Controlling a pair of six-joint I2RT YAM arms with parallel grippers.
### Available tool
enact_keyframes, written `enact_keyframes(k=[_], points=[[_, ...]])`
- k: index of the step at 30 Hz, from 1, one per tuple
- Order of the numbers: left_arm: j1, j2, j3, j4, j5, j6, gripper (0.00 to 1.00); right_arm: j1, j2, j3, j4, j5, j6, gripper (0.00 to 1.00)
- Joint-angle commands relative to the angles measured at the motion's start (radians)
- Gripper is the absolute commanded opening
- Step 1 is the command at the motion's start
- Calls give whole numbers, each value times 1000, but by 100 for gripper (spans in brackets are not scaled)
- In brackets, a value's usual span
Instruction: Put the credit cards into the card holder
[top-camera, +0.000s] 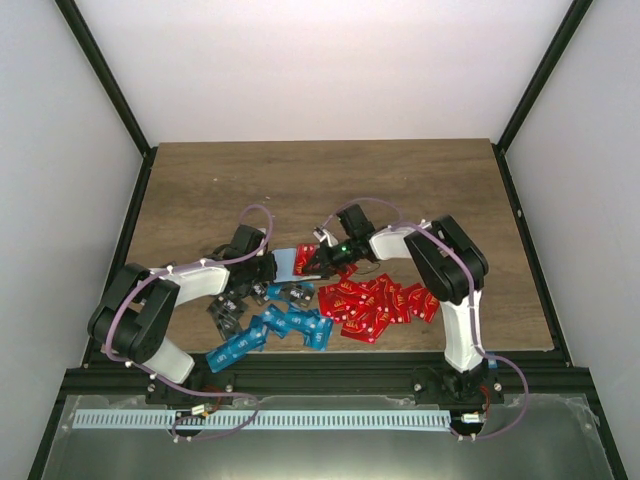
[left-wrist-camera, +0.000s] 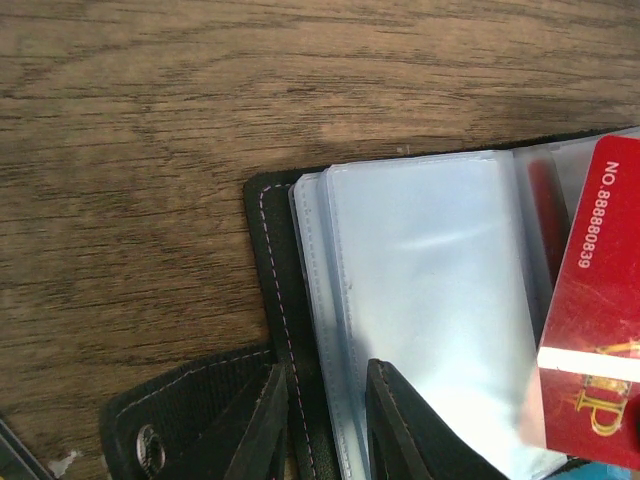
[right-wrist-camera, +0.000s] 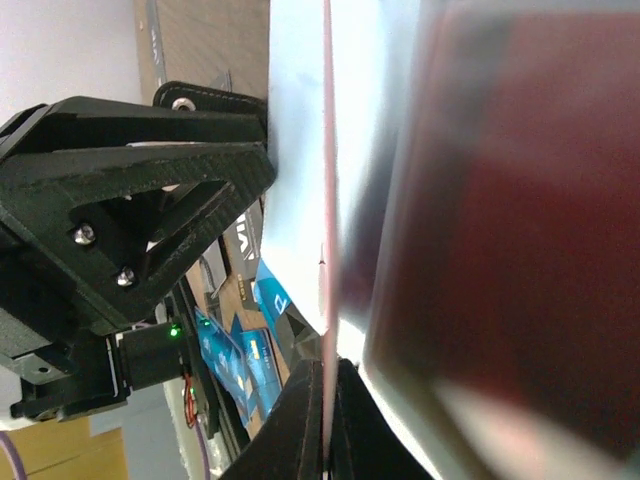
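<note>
The card holder (top-camera: 288, 264) lies open on the wood, black cover (left-wrist-camera: 272, 250) underneath and clear sleeves (left-wrist-camera: 420, 300) on top. My left gripper (top-camera: 268, 270) is shut on its near edge; its fingers (left-wrist-camera: 385, 400) straddle the cover and the sleeves. My right gripper (top-camera: 314, 260) is shut on a red credit card (left-wrist-camera: 590, 300), which stands edge-on (right-wrist-camera: 327, 200) between its jaws at the holder's right side, over a sleeve. Loose credit cards lie near the front edge: red ones (top-camera: 380, 303), blue ones (top-camera: 280, 328) and dark grey ones (top-camera: 226, 308).
The left gripper's black body (right-wrist-camera: 120, 220) stands close beside the held card in the right wrist view. Black frame posts (top-camera: 110, 80) and white walls enclose the table. Bare wood (top-camera: 320, 180) stretches behind the holder.
</note>
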Motion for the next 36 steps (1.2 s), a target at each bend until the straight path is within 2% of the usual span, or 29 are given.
enact_keyframes(k=[1,5,14,28,31,36], points=[[-3,28,4,-4,-3,-5,24,10,36,-1,27,-90,10,1],[-3,29,4,-4,0,-4,24,11,48,9,16,-130,6,1],[-5,23,-3,17,43,18,24,10,117,121,-139,-156,-66,1],[-6,19,-8,26,57,27,24,9,169,218,-228,-208,-110,1],[-6,19,-8,27,56,26,24,9,163,229,-258,-181,-129,6],[-6,18,-7,25,51,25,24,9,136,250,-341,-102,-183,22]])
